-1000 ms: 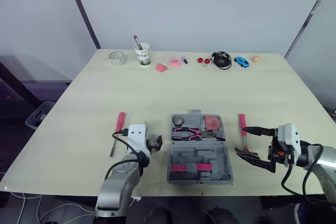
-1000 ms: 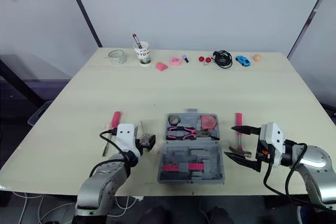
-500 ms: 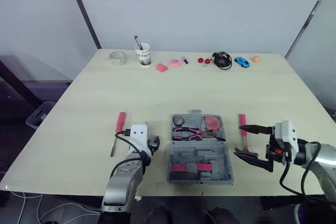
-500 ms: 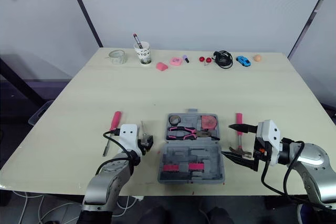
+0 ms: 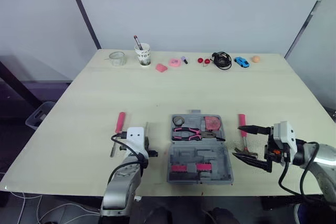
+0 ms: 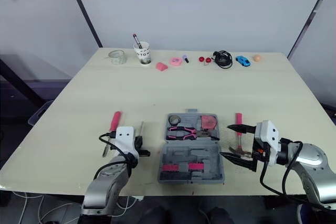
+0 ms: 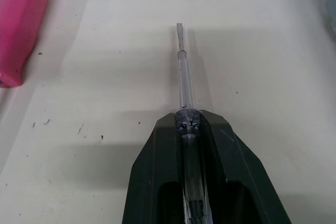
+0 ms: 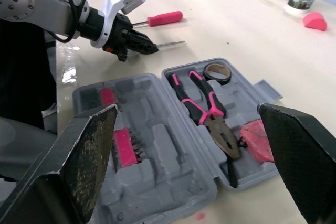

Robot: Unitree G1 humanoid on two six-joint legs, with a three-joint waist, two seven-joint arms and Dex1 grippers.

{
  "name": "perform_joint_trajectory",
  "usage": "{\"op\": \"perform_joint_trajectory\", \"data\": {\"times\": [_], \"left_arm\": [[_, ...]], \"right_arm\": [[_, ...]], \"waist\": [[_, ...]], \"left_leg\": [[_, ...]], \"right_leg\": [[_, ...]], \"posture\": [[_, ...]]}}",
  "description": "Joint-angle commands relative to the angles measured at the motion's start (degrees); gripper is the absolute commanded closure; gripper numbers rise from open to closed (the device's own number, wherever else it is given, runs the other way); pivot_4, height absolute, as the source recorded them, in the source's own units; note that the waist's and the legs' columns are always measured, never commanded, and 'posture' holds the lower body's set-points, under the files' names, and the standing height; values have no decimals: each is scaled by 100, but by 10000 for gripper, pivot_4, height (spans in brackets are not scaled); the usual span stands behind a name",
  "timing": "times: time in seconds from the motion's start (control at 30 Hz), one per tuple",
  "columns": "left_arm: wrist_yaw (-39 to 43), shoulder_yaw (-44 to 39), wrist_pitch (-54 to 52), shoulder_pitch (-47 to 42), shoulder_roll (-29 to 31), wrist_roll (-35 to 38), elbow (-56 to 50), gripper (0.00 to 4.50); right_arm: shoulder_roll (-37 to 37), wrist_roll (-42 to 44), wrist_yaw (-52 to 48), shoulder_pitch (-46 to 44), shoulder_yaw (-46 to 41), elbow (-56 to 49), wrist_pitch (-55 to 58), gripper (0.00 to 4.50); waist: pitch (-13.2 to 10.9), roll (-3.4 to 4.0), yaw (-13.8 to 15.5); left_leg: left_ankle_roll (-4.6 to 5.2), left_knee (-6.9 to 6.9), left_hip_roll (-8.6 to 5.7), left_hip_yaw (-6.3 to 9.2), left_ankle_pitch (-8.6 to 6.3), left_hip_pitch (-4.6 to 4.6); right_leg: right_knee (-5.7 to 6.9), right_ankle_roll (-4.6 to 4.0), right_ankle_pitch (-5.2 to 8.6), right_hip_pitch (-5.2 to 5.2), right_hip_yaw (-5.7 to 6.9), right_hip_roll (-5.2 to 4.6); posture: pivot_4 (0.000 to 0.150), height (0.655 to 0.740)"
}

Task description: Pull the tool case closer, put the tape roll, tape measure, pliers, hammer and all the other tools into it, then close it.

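Note:
The grey tool case [image 5: 202,157] lies open near the table's front edge. Its far half holds pink-handled pliers [image 5: 189,132], a tape roll [image 5: 178,120] and a pink tape measure [image 5: 212,123]. Left of the case, my left gripper [image 5: 145,146] is shut on a thin clear-handled screwdriver [image 7: 184,77] whose shaft points away along the table. A pink-handled screwdriver [image 5: 119,124] lies further left. Right of the case lies the hammer [image 5: 242,123] with its pink handle pointing away. My right gripper [image 5: 243,141] stands open with its fingers well above the table near the hammer.
Along the far edge stand a clear tape roll [image 5: 117,57], a paper cup with a pen [image 5: 142,53], pink bits [image 5: 161,67], two red balls [image 5: 203,60], a black cable [image 5: 222,59], a blue toy car [image 5: 241,61] and an orange ball [image 5: 255,59].
My left gripper's fingers have come together on the clear-handled screwdriver. The right gripper has crept slightly left toward the hammer and stayed open.

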State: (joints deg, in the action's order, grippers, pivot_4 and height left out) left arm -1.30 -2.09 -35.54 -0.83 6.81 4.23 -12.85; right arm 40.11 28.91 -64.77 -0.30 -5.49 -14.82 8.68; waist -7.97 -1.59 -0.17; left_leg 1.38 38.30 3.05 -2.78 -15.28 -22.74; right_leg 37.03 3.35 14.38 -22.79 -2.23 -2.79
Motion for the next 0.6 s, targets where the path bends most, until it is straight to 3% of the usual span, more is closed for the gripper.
{"op": "perform_joint_trajectory", "data": {"times": [0.03,0.27,0.5,0.6], "left_arm": [[51,-38,24,111,73,-69,-107,44640],[220,-74,73,88,219,-47,-108,44640],[881,175,260,128,980,-191,-501,44640],[1526,205,410,131,1469,-45,-748,44640]], "right_arm": [[41,161,-95,-32,-92,-155,6,0],[65,305,-332,-54,-94,-93,18,0],[52,362,-406,84,-125,-105,8,0],[66,391,-392,224,-224,-116,-21,0]], "waist": [[0,0,-1],[0,0,-20],[-1,0,-26],[-2,0,4]], "left_leg": [[0,0,0,0,0,0],[0,0,1,1,0,1],[0,-1,1,2,0,0],[0,0,2,2,0,-1]], "right_leg": [[0,0,0,0,0,0],[0,0,0,0,1,0],[0,-1,1,0,3,0],[0,-22,13,0,5,-3]], "posture": [[1500,7400],[1500,7400],[1500,7400],[1500,7400]]}}
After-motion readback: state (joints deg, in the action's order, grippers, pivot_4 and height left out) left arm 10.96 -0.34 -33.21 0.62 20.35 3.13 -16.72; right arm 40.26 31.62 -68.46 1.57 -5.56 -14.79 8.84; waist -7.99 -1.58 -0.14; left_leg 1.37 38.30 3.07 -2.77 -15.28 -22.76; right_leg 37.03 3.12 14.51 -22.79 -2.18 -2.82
